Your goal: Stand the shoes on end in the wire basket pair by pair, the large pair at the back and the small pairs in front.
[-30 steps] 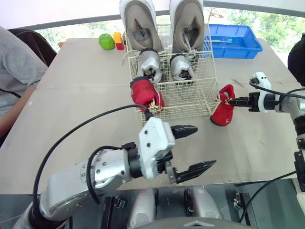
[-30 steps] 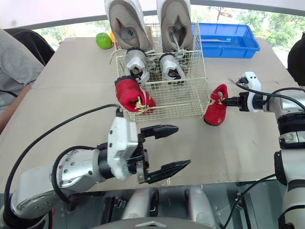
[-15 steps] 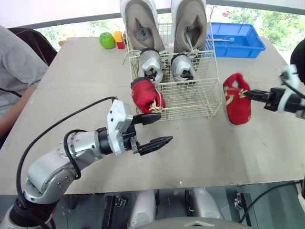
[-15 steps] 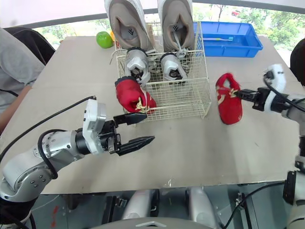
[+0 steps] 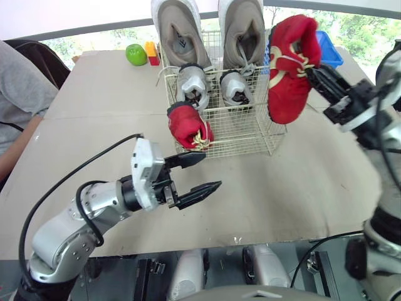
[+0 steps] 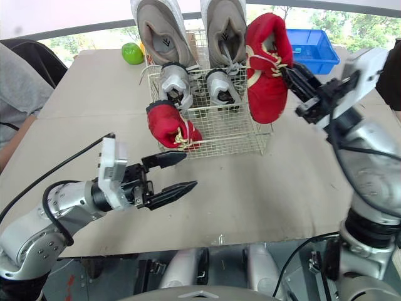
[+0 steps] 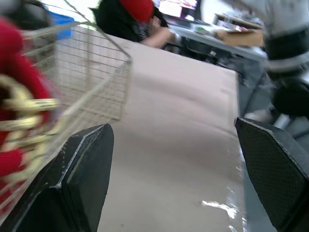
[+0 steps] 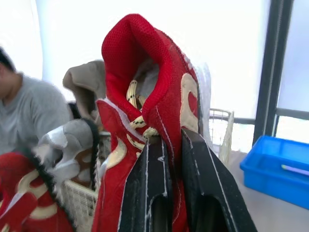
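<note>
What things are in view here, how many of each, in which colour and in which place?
basket: 1, white wire, mid table
large shoes: 2, beige, on end at basket's back
small shoes: 2, grey, in basket, before large shoes
red shoe: 1, at basket's front left corner
held shoe: 1, red, in the air over basket's right side
apple: 1, green, far left
block: 1, yellow and red, beside apple
bin: 1, blue, far right
table: 1, beige
person: 1, grey sleeve, left edge
left gripper: open, before basket
right gripper: shut on held shoe

Six shoes (image 5: 288, 69), seemingly; one basket (image 5: 250, 135)
</note>
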Robot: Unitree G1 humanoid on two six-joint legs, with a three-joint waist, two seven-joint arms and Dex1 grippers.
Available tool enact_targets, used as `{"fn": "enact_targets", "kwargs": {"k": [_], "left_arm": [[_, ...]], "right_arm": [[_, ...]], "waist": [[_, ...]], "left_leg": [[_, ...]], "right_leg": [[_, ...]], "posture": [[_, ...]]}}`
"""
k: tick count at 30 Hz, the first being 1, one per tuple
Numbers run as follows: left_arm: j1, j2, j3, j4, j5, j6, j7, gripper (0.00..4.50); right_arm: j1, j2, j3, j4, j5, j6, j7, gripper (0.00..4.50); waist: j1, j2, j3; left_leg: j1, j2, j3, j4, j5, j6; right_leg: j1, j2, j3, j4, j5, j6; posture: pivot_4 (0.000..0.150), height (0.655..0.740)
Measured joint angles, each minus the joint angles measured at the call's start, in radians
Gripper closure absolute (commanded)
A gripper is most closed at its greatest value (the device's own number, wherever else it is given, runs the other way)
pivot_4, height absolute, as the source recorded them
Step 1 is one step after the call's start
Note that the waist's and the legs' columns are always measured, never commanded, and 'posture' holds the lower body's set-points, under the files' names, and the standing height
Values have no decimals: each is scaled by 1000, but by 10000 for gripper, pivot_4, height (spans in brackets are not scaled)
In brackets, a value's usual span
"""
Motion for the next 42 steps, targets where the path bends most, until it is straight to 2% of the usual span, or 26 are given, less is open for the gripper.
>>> {"fn": "enact_targets", "kwargs": {"k": [6, 12, 15, 20, 26, 29, 30, 31, 32, 33, 35, 37, 38, 42], "left_arm": [[60, -1, 69, -34, -19, -2, -12, 1703], [100, -1, 109, -116, -58, 1, 24, 1703], [121, -1, 130, -136, -62, 2, 41, 1703], [164, -1, 140, -170, -71, 2, 58, 1703], [183, 2, 144, -181, -80, 2, 70, 1703], [87, 4, 108, -151, -74, 13, 77, 1703], [60, 4, 92, -133, -66, 15, 75, 1703], [21, 3, 63, -92, -47, 20, 68, 1703], [-5, -1, 42, -46, -31, 23, 62, 1703], [-19, -2, 31, -21, -18, 24, 56, 1703], [-38, -9, 11, 16, 0, 24, 44, 1703], [-46, -14, 8, 30, 4, 24, 34, 1703], [-46, -18, 8, 34, 7, 24, 29, 1703], [-9, -28, 9, 49, 31, 19, -4, 1703]], "right_arm": [[91, 91, 147, 25, -142, -246, -12, 43765], [246, 165, 260, 218, -318, -600, -8, 43765], [290, 164, 281, 264, -345, -666, 2, 43765], [336, 157, 281, 315, -320, -652, 12, 43765], [334, 78, 269, 289, -267, -590, 54, 43765], [315, 18, 258, 270, -225, -519, 80, 43765], [311, 5, 257, 269, -223, -508, 85, 38266], [309, -17, 255, 266, -213, -486, 99, 35320], [309, -32, 254, 258, -206, -471, 108, 30310], [310, -38, 252, 254, -203, -461, 111, 25131], [311, -55, 251, 232, -189, -434, 124, 16703], [318, -84, 248, 209, -178, -410, 136, 10078], [323, -97, 243, 199, -175, -399, 138, 4901], [357, -165, 191, 136, -134, -354, 156, 4901]], "waist": [[6, 0, 0], [4, -1, 0], [4, -1, 0], [4, -1, 0], [5, -1, 0], [9, 0, 0], [10, -1, -1], [9, -1, -1], [8, -1, -1], [6, -1, -1], [3, -1, -1], [5, -1, -1], [5, -1, -1], [7, -1, -1]], "left_leg": [[0, 0, 0, 0, 0, 0], [1, 0, 0, 0, 0, 0], [2, 0, 0, 0, 0, 0], [2, 0, 0, 0, 0, 0], [3, 0, 0, 0, 0, 0], [3, -1, 0, 2, 0, 0], [3, -1, 0, 2, 0, 0], [3, -2, 0, 2, 0, 0], [3, -2, 0, 2, 0, 0], [3, -2, 0, 2, 0, 0], [3, -1, 0, 2, 0, 0], [2, -1, -1, 2, 0, 0], [2, -1, -1, 2, 0, 0], [2, -1, -1, 2, 0, 0]], "right_leg": [[0, -1, -1, 0, 0, 0], [1, -1, 0, 0, 0, -1], [1, -1, 0, 0, -2, -4], [1, -1, 0, 1, -2, -4], [2, -1, -1, 0, -2, -4], [4, -1, -2, 1, -2, -4], [4, 0, -2, 0, -2, -4], [4, 0, -2, 0, -2, -4], [4, 0, -2, 0, -2, -4], [4, 0, -2, 0, -2, -4], [4, 1, -2, 0, -2, -4], [4, 0, -2, 0, -2, -4], [4, 0, -2, 0, -2, -4], [4, -1, -2, 0, -2, -4]], "posture": [[1500, 7400], [1500, 7400], [1500, 7400], [1500, 7400], [1500, 7400], [1500, 7400], [1500, 7400], [1500, 7400], [1500, 7400], [1500, 7400], [1500, 7400], [1500, 7400], [1500, 7400], [1500, 7400]]}}
